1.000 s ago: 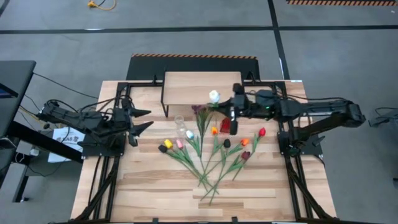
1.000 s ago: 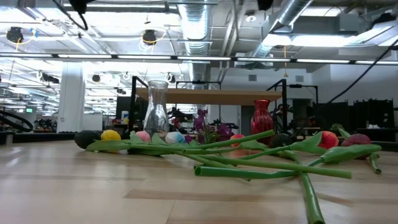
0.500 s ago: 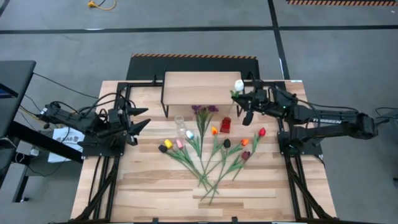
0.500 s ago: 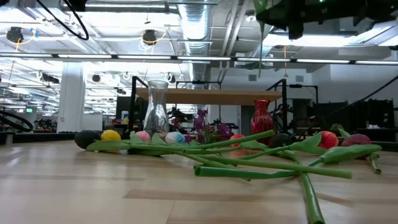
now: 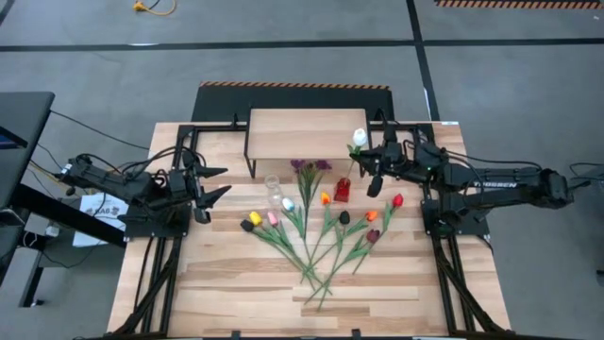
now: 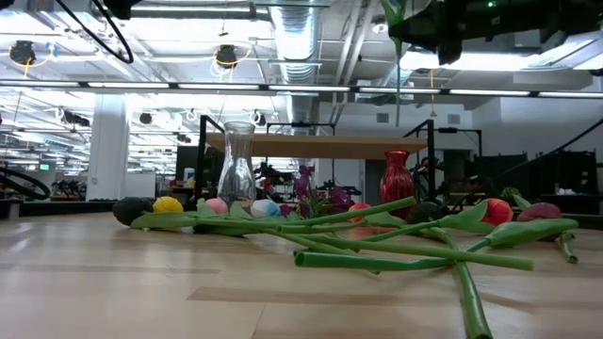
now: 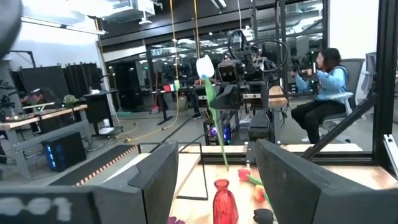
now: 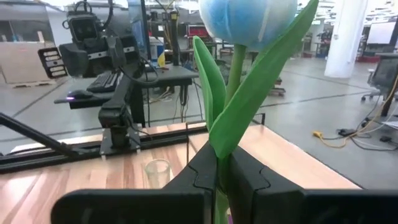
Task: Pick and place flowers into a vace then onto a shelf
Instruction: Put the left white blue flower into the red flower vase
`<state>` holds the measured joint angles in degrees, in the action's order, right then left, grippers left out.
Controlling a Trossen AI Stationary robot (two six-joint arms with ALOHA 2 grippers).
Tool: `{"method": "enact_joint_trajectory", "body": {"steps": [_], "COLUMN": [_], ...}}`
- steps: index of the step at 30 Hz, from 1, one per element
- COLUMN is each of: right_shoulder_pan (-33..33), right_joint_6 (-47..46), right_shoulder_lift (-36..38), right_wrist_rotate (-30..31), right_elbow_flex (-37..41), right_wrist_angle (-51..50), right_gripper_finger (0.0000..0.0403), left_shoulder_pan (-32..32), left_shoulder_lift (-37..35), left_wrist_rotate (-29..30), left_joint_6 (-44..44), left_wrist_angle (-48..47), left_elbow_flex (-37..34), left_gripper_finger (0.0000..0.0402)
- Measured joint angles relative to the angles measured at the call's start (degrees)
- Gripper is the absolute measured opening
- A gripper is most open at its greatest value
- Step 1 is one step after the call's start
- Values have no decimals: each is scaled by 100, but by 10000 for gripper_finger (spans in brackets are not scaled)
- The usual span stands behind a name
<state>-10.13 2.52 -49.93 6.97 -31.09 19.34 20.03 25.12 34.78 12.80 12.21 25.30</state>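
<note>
A white tulip stands upright in the air with its head up, and my right gripper is shut on its green stem over the table's far right part. The stem's lower end hangs just above the red vase. A clear glass vase stands left of the red one. Several more flowers lie on the table in a fan. The shelf stands at the far edge. My left gripper waits open at the table's left side. My right gripper pinches the tulip's stem between its two fingers, below the leaf and well under the head. The fingers lie level and across the stem, coming from the table's right side. The tulip is lifted clear and upright, with its lower stem hanging below the fingers.
Black frame posts stand along both table sides. The shelf's black legs come down beside the vases. Bare wood lies toward the near edge. A person sits beyond the table.
My right gripper has carried the white tulip from over the table's middle toward the right edge and down, coming into the top of the low view. The tulip has stayed upright and held. My left gripper has kept its place.
</note>
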Motion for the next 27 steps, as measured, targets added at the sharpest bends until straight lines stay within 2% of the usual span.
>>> {"method": "enact_joint_trajectory", "body": {"steps": [6, 10, 21, 27], "right_shoulder_pan": [-86, -180, -190, -186], "right_joint_6": [112, 101, -250, -408], "right_shoulder_lift": [-5, -140, -1019, -1226], "right_wrist_rotate": [363, 386, 386, 515], "right_elbow_flex": [0, 56, 48, 48], "right_wrist_angle": [-218, -118, 475, 533], "right_gripper_finger": [12, 12, 12, 12], "left_shoulder_pan": [-3, -4, -2, -2], "left_shoulder_lift": [0, 0, 0, 1], "left_wrist_rotate": [-4, -4, -7, -8], "left_joint_6": [80, 106, 104, 106], "left_wrist_angle": [-133, -69, -138, -249], "left_elbow_flex": [0, 0, 0, 0], "left_gripper_finger": [205, 205, 205, 205]}}
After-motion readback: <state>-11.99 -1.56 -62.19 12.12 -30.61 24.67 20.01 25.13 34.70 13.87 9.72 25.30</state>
